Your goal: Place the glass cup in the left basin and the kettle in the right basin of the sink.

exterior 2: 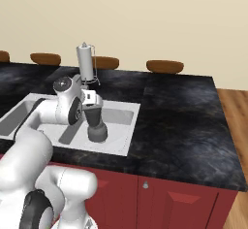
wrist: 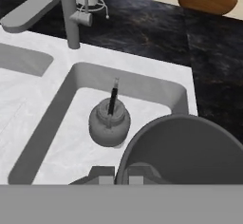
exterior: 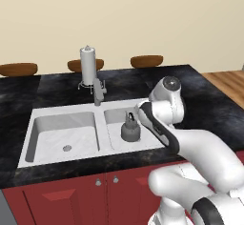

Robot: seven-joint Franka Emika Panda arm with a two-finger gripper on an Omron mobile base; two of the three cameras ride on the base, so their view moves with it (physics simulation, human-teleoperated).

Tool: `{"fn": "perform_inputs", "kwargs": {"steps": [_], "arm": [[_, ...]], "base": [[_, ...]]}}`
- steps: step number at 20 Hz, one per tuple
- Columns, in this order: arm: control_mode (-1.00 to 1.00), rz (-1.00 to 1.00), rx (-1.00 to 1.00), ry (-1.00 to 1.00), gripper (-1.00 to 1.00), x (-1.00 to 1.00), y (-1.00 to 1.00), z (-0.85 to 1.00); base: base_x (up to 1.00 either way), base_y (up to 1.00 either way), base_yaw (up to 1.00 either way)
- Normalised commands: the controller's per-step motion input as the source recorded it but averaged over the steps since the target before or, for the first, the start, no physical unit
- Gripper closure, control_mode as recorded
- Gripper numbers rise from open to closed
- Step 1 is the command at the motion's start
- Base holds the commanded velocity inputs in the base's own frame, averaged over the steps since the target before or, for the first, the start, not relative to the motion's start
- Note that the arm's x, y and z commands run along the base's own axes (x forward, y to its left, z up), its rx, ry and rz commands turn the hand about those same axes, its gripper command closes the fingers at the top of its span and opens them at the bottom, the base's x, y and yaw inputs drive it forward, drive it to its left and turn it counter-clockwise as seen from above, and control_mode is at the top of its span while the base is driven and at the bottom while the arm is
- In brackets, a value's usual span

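2 basins make up the sink (exterior: pixel 28 159); the kettle (exterior: pixel 130 129) sits upright in the right basin (exterior: pixel 116 143). Above it hangs the gripper (exterior 2: pixel 93 107); whether its fingers are spread or closed, I can't tell.

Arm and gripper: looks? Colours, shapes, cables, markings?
The white Franka arm has glossy, rounded tubular shells with dark grey-black bands at the joints and a round grey cap on one joint. The gripper has a boxy white hand and two small dark grey finger tips. No cables or markings visible.
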Motion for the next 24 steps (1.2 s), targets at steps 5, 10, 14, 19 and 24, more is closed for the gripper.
{"fn": "perform_inputs", "kwargs": {"steps": [5, 10, 14, 19, 24], "arm": [[-1.00, 0.05, 0.03, -0.05, 1.00, -0.37, 0.83, 0.03], [-1.00, 0.05, 0.02, -0.04, 1.00, -0.23, 0.79, 0.01], [-1.00, 0.04, 0.02, -0.02, 1.00, -0.09, 0.79, 0.00], [-1.00, 0.03, 0.03, -0.01, 1.00, -0.01, 0.72, 0.00], [-1.00, 0.02, 0.02, 0.00, 1.00, 0.00, 0.64, 0.00]], "base": [[0.00, 0.00, 0.00], [0.00, 0.00, 0.00], [0.00, 0.00, 0.00], [0.00, 0.00, 0.00], [0.00, 0.00, 0.00]]}}
